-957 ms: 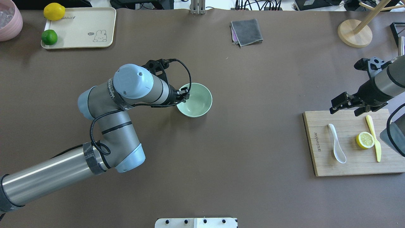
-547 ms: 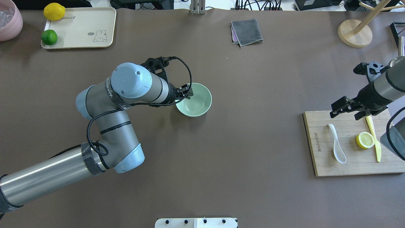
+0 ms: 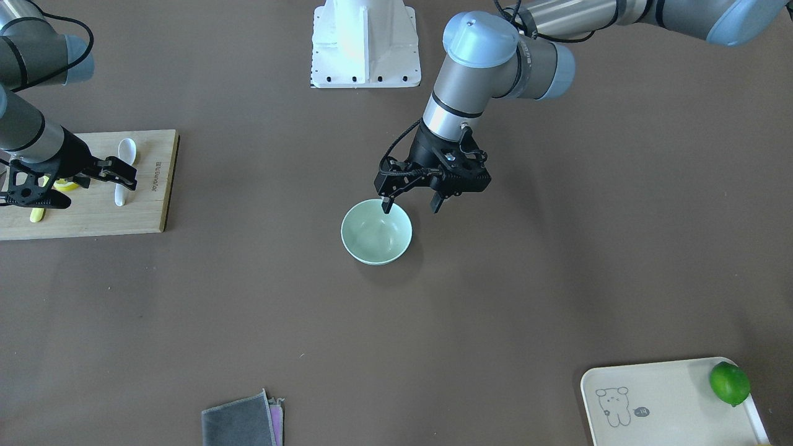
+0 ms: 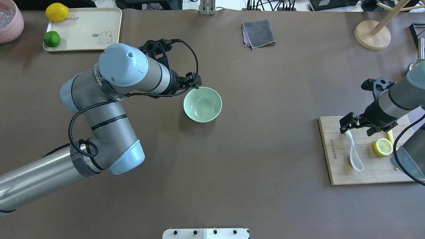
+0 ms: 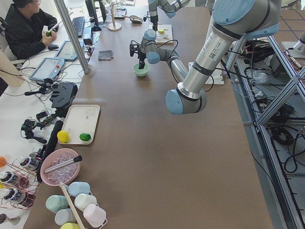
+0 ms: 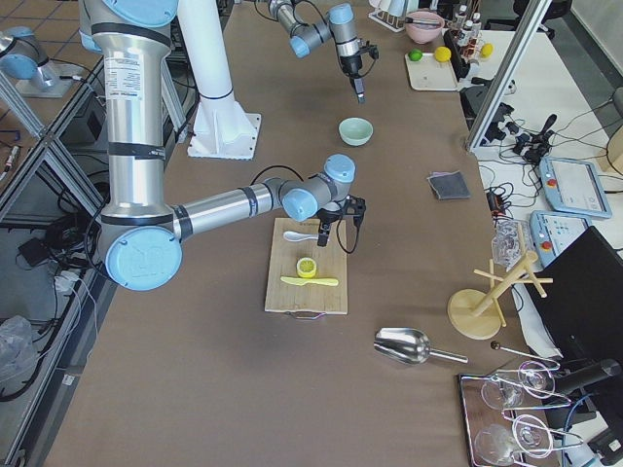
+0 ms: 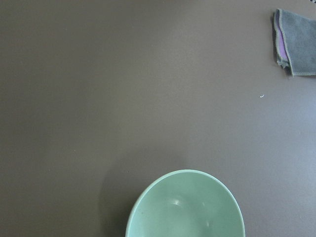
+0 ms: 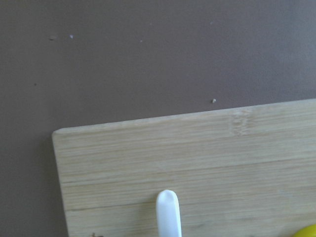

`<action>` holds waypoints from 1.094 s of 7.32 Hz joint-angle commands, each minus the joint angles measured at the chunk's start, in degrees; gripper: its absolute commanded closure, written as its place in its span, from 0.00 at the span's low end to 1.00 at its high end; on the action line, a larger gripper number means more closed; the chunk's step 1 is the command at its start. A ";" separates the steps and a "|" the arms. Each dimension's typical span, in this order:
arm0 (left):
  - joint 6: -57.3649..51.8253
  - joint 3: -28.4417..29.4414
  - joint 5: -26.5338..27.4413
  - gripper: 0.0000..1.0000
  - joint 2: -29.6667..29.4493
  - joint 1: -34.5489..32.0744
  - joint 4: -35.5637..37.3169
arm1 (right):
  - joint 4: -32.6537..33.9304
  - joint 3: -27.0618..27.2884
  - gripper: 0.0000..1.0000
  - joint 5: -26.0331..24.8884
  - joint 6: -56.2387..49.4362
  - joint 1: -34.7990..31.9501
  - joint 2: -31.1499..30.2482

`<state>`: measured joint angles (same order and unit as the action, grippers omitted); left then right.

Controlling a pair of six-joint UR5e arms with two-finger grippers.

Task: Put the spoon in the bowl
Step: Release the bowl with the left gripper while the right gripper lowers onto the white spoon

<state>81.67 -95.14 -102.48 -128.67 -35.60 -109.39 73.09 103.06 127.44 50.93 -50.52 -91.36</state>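
1. Spoon [image 4: 353,152] location: flat on the wooden cutting board [image 4: 335,166] at the right side of the table [image 4: 265,149]. It lies on the board's left part, handle end toward the far side, scoop toward the near edge. Not in the bowl.
2. Bowl [image 4: 203,104]: upright near table centre, nothing in it, well apart from the board.
3. Right gripper [image 4: 355,130]: jaws spread wide, nothing held. It sits over the spoon's handle end, one finger to the left of the handle and one to the right. The right wrist view shows the handle tip on the board at the frame's bottom edge. Cannot tell whether the fingertips touch the board or the spoon.
4. Left gripper [image 3: 411,205]: jaws wide open, empty, pointing down. It hangs over the bowl's far-left rim; the right side view shows it raised clear of the bowl.
5. Also on the board: lemon half [image 4: 383,146] just right of the spoon, and a yellow knife [image 6: 310,281] beyond that, largely hidden under the right arm in the overhead view.
6. Far left corner: cream tray [image 4: 83,30] with a lime [image 4: 51,39] and a lemon [image 4: 56,12] at its left edge.
7. Far centre: folded grey cloth [image 4: 259,33].
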 commanded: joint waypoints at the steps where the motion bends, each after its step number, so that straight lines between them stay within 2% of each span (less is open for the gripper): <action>1: -0.28 -0.31 -0.01 0.03 0.00 -0.17 0.15 | -3.83 -0.31 0.00 -1.49 -2.60 0.77 -1.81; 4: -1.42 -0.75 -0.18 0.03 1.13 -0.35 0.06 | -3.83 -0.31 0.00 -2.01 -2.24 3.67 -1.46; 5: -1.43 -1.27 -0.18 0.03 1.40 -0.61 0.06 | -3.92 -0.31 0.03 -1.93 -2.24 4.20 -1.46; 6: -1.43 -1.71 -0.27 0.03 2.19 -0.79 -0.03 | -3.92 -0.31 0.47 -1.93 -2.24 4.38 -1.46; 8: -2.56 -2.42 -1.05 0.03 3.34 -0.88 -0.21 | -4.01 0.04 0.98 -1.84 -2.68 4.29 -1.63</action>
<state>79.95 -97.20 -102.94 -125.95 -36.41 -109.53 69.16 102.86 125.56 48.48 -46.24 -92.89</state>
